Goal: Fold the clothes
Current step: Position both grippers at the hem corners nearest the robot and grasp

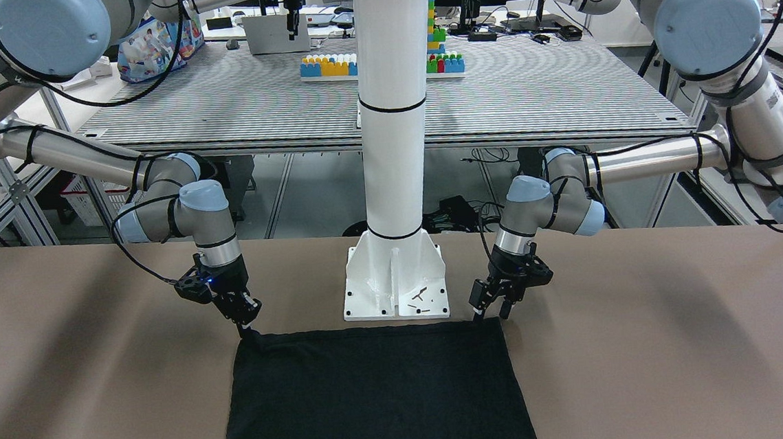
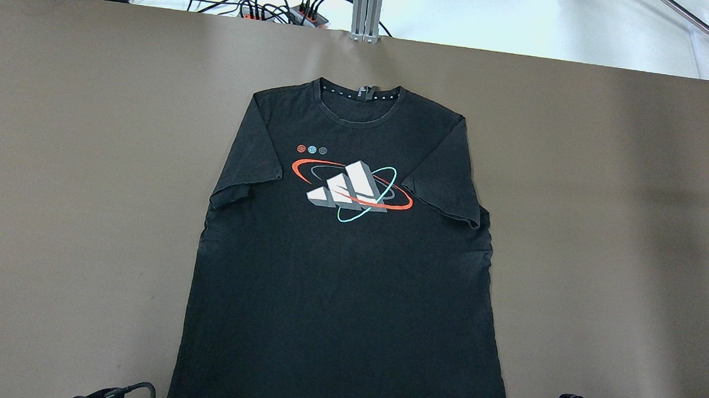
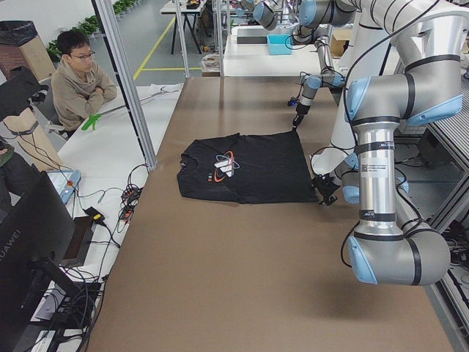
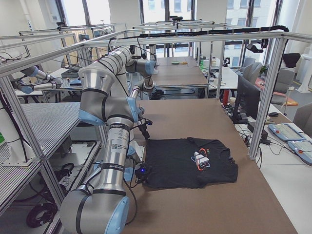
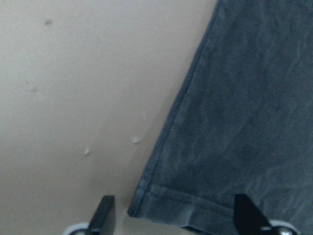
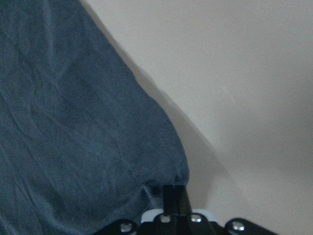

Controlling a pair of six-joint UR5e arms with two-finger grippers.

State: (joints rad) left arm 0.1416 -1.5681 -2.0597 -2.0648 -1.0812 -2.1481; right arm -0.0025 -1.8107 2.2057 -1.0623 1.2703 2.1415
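T-shirt (image 2: pixel 341 286): black, lying flat with the print up in the centre of the overhead view. The collar is toward the top of the frame and the hem at the bottom edge.
Table (image 2: pixel 76 202): brown surface under the whole T-shirt.
Logo (image 2: pixel 352 192): white, red and teal, on the chest.
Left gripper (image 1: pixel 490 316): lower right of centre in the front-facing view, at one hem corner. Its fingers (image 5: pixel 105 218) are spread, with the corner between them.
Right gripper (image 1: pixel 247 324): lower left of centre in the same view, at the other hem corner. Its fingers (image 6: pixel 173 196) are pressed together, pinching the cloth edge.
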